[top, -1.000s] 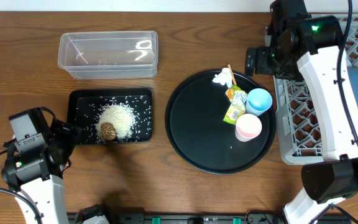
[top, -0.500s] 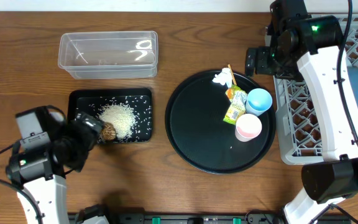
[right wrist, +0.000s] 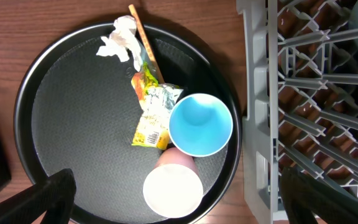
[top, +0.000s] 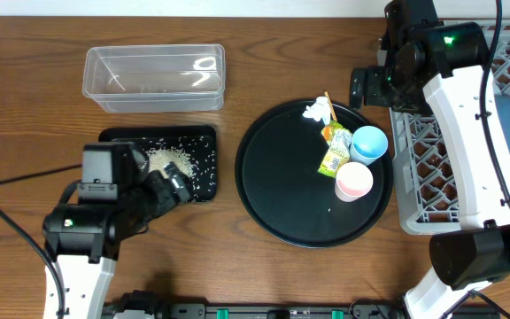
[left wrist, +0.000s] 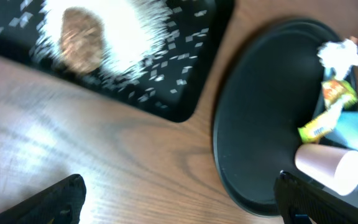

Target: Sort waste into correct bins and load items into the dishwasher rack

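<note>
Left end effector (top: 168, 189) now over rice (top: 162, 159) and brown lump (left wrist: 81, 46)

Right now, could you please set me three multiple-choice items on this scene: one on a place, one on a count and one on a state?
1. Where on the round black tray does the crumpled white tissue lie? A) its middle B) its far rim C) its near rim
2. How many cups stand on that tray? A) one B) two C) three
3. How is the right hand? A) open and empty B) shut on a cup C) shut on the tissue

Answers:
1 B: the tissue sits at the rim farthest from the robot.
2 B: there is a pink cup and a light blue cup.
3 A: it stands wide open, holding nothing.
</note>
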`<action>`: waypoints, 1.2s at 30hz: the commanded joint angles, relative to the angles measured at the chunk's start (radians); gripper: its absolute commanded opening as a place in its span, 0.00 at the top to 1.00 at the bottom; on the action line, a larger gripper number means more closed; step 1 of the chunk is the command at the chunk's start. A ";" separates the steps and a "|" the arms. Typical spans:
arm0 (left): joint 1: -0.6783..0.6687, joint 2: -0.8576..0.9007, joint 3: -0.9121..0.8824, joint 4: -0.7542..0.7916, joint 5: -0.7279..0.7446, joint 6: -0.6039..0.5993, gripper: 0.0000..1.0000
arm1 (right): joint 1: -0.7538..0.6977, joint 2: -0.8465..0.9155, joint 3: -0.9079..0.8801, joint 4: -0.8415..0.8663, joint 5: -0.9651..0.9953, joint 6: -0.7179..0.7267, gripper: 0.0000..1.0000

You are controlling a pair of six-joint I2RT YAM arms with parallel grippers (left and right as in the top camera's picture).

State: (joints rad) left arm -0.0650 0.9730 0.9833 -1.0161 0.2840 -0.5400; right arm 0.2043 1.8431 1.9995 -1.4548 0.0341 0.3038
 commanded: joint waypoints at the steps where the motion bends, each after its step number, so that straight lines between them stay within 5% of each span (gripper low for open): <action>1: -0.094 0.001 0.036 0.021 -0.043 0.024 0.02 | 0.012 0.003 -0.005 0.000 0.011 0.010 0.01; 10: -0.378 0.036 0.036 0.178 -0.125 0.027 0.02 | 0.012 0.003 -0.005 0.000 0.011 0.010 0.01; 36: -0.528 0.367 0.036 0.378 -0.042 0.076 0.02 | 0.012 0.003 -0.005 0.000 0.010 0.010 0.01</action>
State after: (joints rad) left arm -0.5919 1.3361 0.9974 -0.6609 0.2371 -0.4889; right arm 0.2043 1.8431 1.9995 -1.4540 0.0345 0.3038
